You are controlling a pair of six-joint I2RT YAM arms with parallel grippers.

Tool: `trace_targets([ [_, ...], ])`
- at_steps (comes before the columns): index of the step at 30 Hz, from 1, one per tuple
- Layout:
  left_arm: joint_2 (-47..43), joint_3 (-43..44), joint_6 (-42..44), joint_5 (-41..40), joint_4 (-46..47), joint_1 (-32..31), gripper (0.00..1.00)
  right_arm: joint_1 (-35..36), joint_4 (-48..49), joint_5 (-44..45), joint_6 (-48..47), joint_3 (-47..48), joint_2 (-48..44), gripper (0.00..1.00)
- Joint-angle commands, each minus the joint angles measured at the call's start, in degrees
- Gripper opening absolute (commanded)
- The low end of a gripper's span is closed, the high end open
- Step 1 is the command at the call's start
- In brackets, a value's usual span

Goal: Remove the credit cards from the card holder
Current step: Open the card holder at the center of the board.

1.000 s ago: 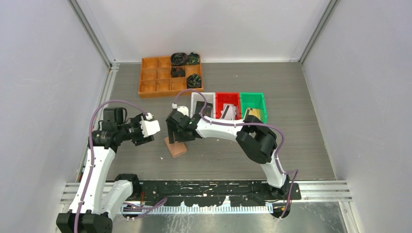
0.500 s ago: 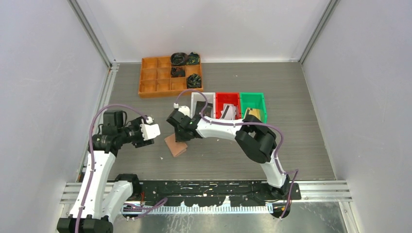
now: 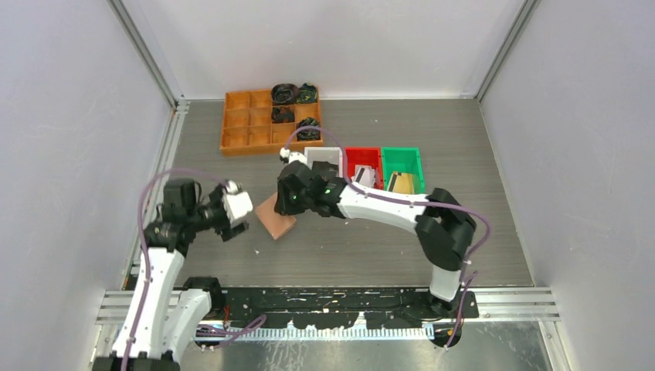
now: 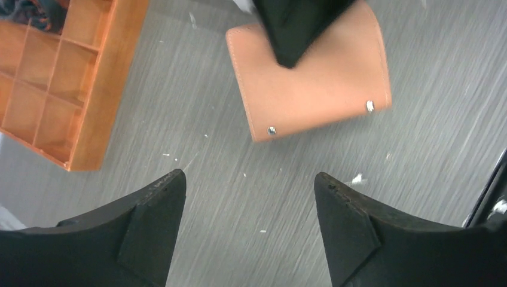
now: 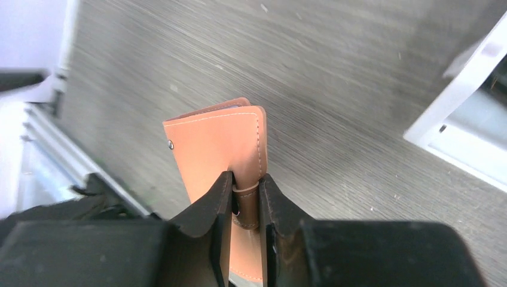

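Note:
The salmon-pink card holder [image 3: 274, 219] is folded shut, its far edge raised off the table. My right gripper [image 3: 292, 202] is shut on its little strap tab; in the right wrist view the strap [image 5: 245, 200] is pinched between the jaws with the card holder [image 5: 209, 140] hanging beyond them. My left gripper [image 3: 239, 222] is open and empty just left of the card holder, which shows ahead of its jaws in the left wrist view [image 4: 323, 78]. A whitish credit card [image 3: 363, 177] lies in the red bin and a tan one [image 3: 402, 183] in the green bin. No card shows in the holder.
A white bin [image 3: 326, 157], red bin [image 3: 363, 154] and green bin [image 3: 404, 154] stand in a row behind the right gripper. An orange compartment tray [image 3: 251, 127] with black coiled bundles [image 3: 293, 94] is at the back left, also in the left wrist view [image 4: 66, 78].
My right gripper has drawn the card holder up and back by its strap, so it now hangs tilted off the table. The right arm's elbow swung right. My left gripper shifted slightly nearer.

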Motion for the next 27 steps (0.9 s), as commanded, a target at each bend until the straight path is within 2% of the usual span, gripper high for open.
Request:
trace_targets([
  [1,10.69,17.56,-30.85,3.73,1.44,-0.06,0.80,-0.42,9.89,0.35,-3.38,-0.21,-12.47,0.02],
  [3,13.80,23.44,-41.92,5.50,-0.23,-0.02,0.84,-0.52,11.69,2.28,-3.22,-0.83,-16.26,0.03],
  [7,12.63,26.85,-68.73,8.64,8.11,0.31,0.85,-0.45,14.32,6.65,-2.14,-0.75,-22.10,0.06],
  [10,10.49,26.51,-83.44,12.44,14.60,0.33,0.85,-0.47,17.08,8.80,-0.47,-0.79,-24.98,0.06],
  [12,9.47,26.58,-90.21,13.15,17.24,0.29,0.84,-0.51,18.98,9.83,0.97,-1.24,-26.59,0.06],
  [19,8.40,27.70,-102.72,15.57,23.76,0.29,0.76,2.15,23.45,14.23,2.20,-0.98,-27.79,0.06],
  [27,7.81,26.69,-101.89,15.40,23.58,0.25,0.55,6.83,27.10,19.43,2.57,0.03,-26.12,0.06],
])
